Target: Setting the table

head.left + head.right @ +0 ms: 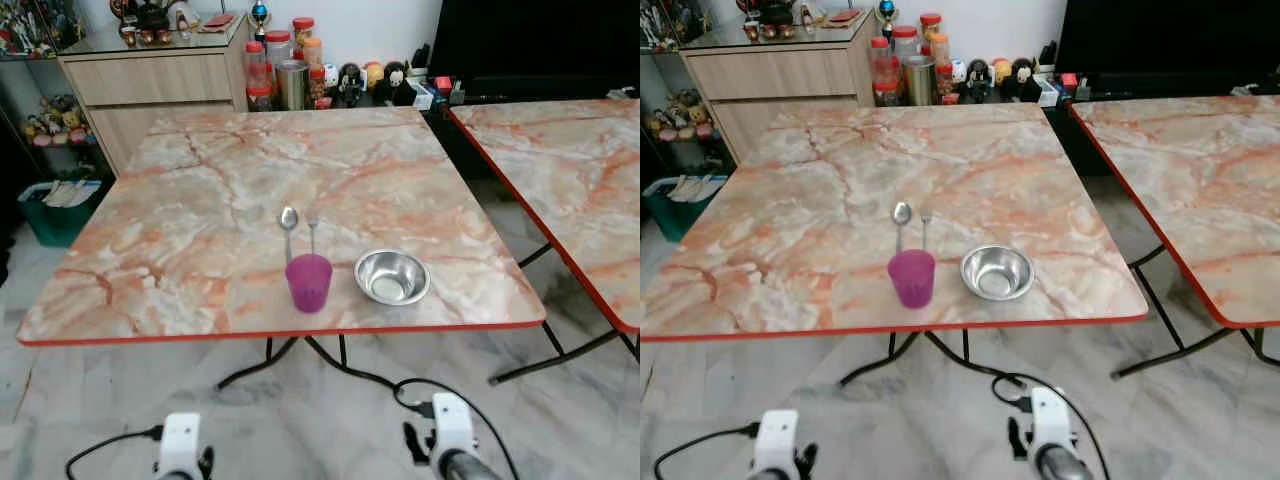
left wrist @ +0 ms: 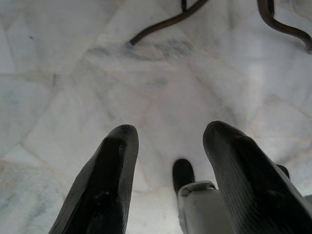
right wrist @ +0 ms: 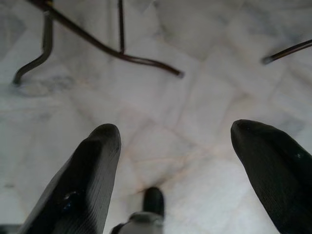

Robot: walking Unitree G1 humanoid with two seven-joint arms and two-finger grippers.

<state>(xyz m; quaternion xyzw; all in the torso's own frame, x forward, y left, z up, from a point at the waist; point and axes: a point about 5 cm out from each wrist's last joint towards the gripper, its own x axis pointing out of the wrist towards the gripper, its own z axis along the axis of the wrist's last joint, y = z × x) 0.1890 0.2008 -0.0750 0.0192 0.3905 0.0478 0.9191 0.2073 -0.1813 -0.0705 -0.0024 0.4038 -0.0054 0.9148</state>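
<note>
Near the bench's (image 1: pixel 180 250) front edge a purple cup (image 1: pixel 308 283) stands beside a steel bowl (image 1: pixel 392 276), spoon (image 1: pixel 288 225) and fork (image 1: pixel 312 232) just behind. The cup looks light and slippery; grip its sides. Left claw (image 2: pixel 168 141) and right claw (image 3: pixel 175 141) hang spread, empty, above the floor.

Two marble-patterned, red-edged tables (image 1: pixel 200 190) on black legs over pale marble floor (image 1: pixel 330 420); wooden cabinet (image 1: pixel 150 80) against white wall (image 1: pixel 390 25) behind.

Both wrists (image 1: pixel 180 442) carried white housings trailing thin black cables (image 1: pixel 105 445); the right arm (image 1: pixel 462 466) was silver, and the fingers (image 2: pixel 105 185) were matte, textured black.
</note>
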